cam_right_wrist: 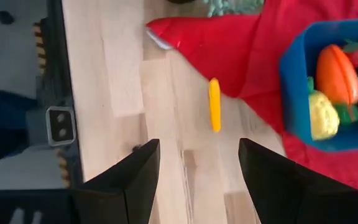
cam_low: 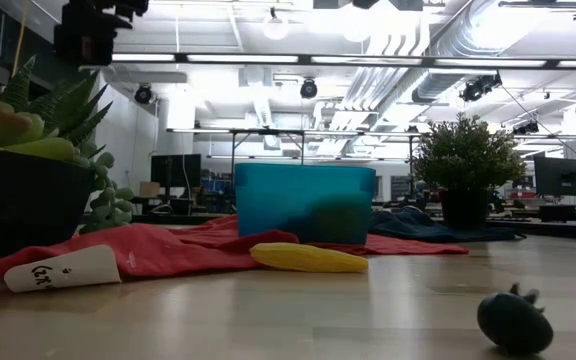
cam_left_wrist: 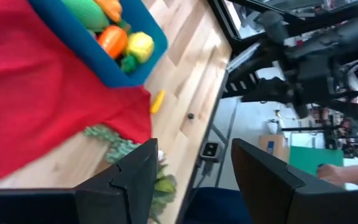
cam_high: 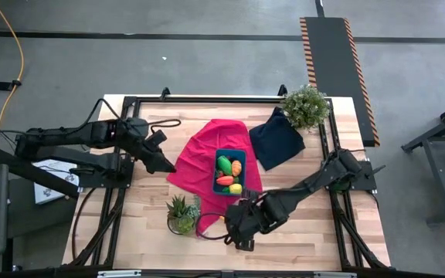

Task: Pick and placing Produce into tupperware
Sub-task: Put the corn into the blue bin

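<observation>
The teal-blue tupperware (cam_high: 215, 179) sits on a red cloth (cam_high: 207, 158) mid-table. It holds green, orange, red-orange and yellow toy produce (cam_high: 229, 173). One long yellow piece (cam_right_wrist: 214, 104) lies flat on the bare wood just off the cloth's near edge, and also shows in the low view (cam_low: 308, 258). My right gripper (cam_right_wrist: 197, 168) hovers open above the wood near the table's near edge, a little short of that yellow piece. My left gripper (cam_left_wrist: 191, 180) is open and raised over the table's left part, left of the red cloth. Neither touches anything.
A potted succulent (cam_high: 181, 212) stands on the wood just left of the cloth's near corner, close to my right gripper. A leafy plant (cam_high: 306, 106) and a navy cloth (cam_high: 276, 139) lie toward the far right. A small dark object (cam_low: 513, 322) sits on the wood near the near edge.
</observation>
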Available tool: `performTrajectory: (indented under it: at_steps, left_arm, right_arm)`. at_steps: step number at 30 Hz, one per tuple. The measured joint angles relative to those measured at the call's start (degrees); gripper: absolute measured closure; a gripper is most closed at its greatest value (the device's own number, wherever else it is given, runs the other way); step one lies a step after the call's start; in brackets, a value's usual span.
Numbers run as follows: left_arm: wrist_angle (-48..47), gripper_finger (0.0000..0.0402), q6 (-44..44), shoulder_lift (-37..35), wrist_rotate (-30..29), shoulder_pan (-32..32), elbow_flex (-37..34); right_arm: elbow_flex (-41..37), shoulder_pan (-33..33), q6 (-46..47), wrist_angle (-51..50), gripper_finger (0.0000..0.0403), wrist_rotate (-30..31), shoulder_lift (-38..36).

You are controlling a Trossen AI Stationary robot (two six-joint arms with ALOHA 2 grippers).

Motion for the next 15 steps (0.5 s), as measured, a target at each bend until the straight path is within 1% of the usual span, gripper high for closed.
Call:
performTrajectory:
  at_steps: [5,11,13,15]
  left_arm:
    - [1.7,0.0208,-4.4,0.0,-4.1,-5.7,0.0]
    - [2.8,0.0208,-5.3,0.0,-8.4,-11.4,0.0]
    - [2.8,0.0208,-5.3,0.0,-9.6,-13.1,0.0]
    - [2.7,0.0208,-5.3,0.0,-10.6,-14.6,0.0]
  right_arm:
    - [0.0,0.1,-4.8,2.9,0.0192,0.5,4.0]
    - [0.0,0.3,-9.4,3.3,0.0192,6.3,8.3]
    - [0.0,-0.2,-9.6,4.1,0.0192,6.0,9.6]
    - [0.0,-0.9,-10.6,5.4,0.0192,3.8,10.6]
